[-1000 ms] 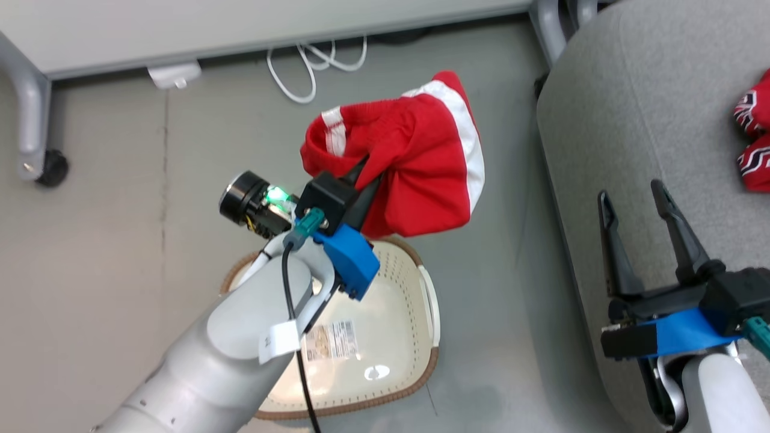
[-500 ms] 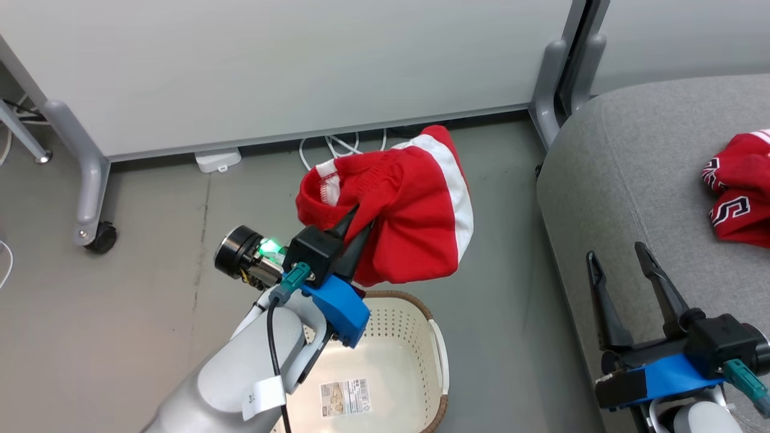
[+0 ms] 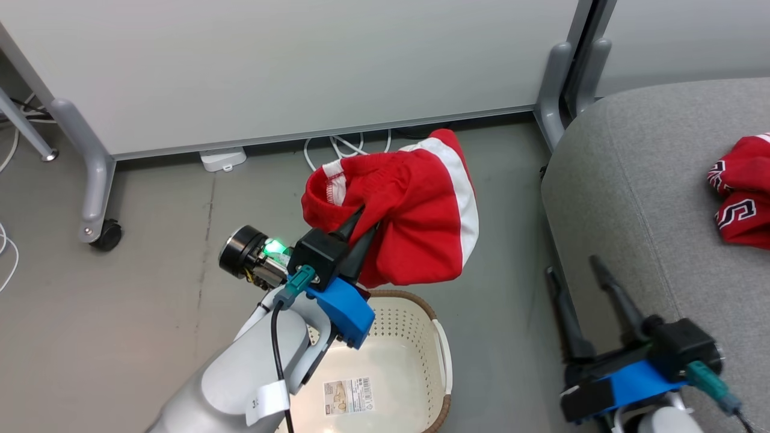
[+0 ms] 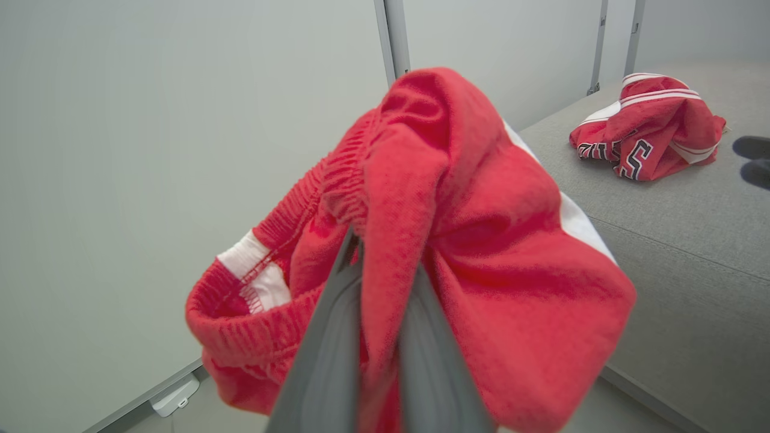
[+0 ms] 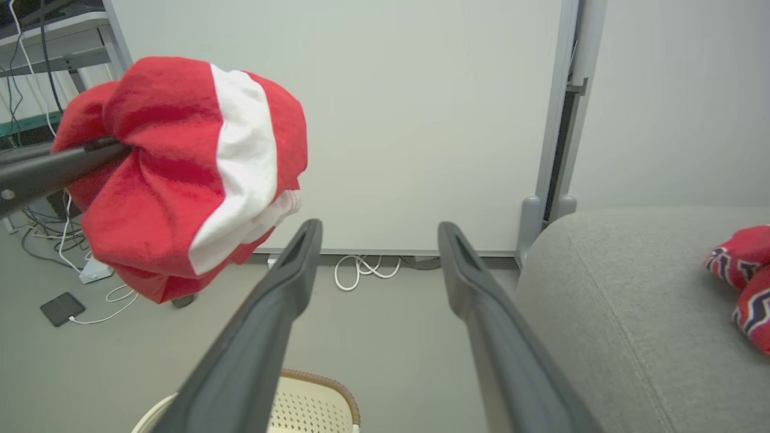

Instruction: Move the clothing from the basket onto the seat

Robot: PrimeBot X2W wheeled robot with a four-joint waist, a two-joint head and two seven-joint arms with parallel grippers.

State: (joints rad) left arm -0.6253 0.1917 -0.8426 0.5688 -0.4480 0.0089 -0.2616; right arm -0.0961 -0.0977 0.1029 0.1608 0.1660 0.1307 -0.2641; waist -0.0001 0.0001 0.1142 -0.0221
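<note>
A bunched pair of red shorts (image 3: 421, 222) with a white side stripe is pinched between the closed fingers of the left gripper (image 3: 363, 211) and is held in the air, just past the far rim of the cream laundry basket (image 3: 444, 355) and short of the grey seat (image 3: 625, 180). The right gripper (image 3: 572, 267) is held spread wide and free beside the seat's near edge, and a second red garment (image 3: 743, 198) with black-and-white lettering is seen lying on the seat
</note>
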